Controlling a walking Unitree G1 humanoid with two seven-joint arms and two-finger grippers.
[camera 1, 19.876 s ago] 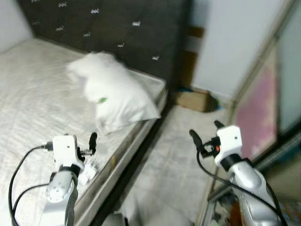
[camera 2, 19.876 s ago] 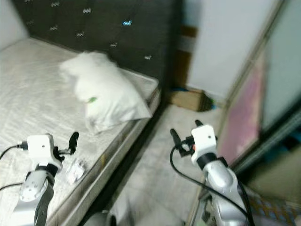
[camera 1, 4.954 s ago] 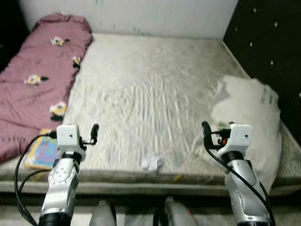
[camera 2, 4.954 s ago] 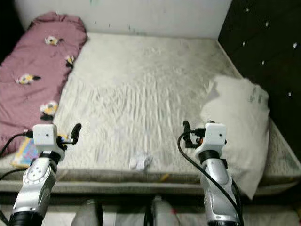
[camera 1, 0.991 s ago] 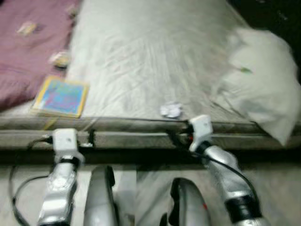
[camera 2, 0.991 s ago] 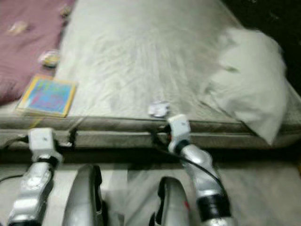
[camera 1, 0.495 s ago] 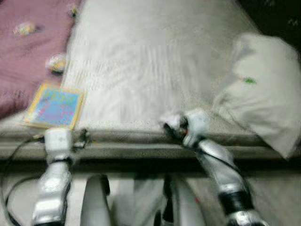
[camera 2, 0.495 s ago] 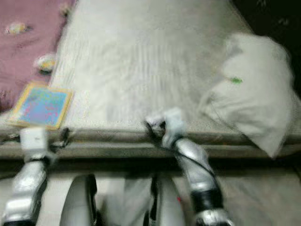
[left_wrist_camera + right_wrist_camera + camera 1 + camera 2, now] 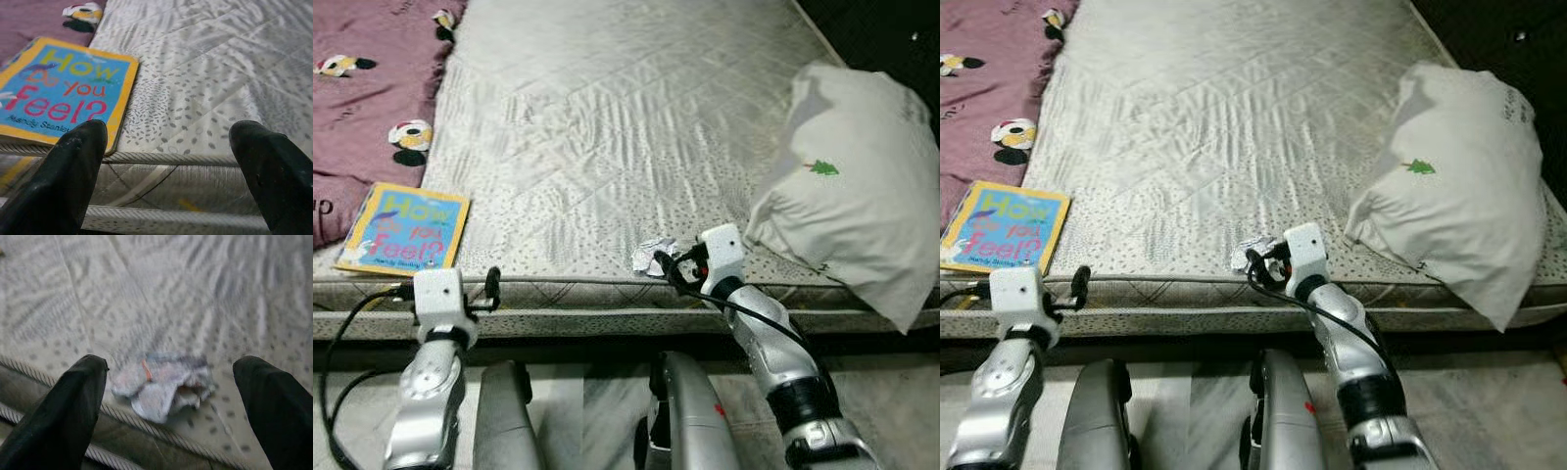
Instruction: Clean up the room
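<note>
At the mattress edge [image 9: 607,284], right tool [image 9: 166,396] gapes wide around crumpled wrapper [image 9: 164,384]; left tool [image 9: 166,161] open, empty.

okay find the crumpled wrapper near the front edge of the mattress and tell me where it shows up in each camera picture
Left eye view: crumpled wrapper at the mattress's front edge, just ahead of the right gripper.
Right eye view: same spot, left of the pillow.
Right wrist view: centred between the open fingers.
Left wrist view: not in it.
Shared landmark: the mattress's piped front edge.
</note>
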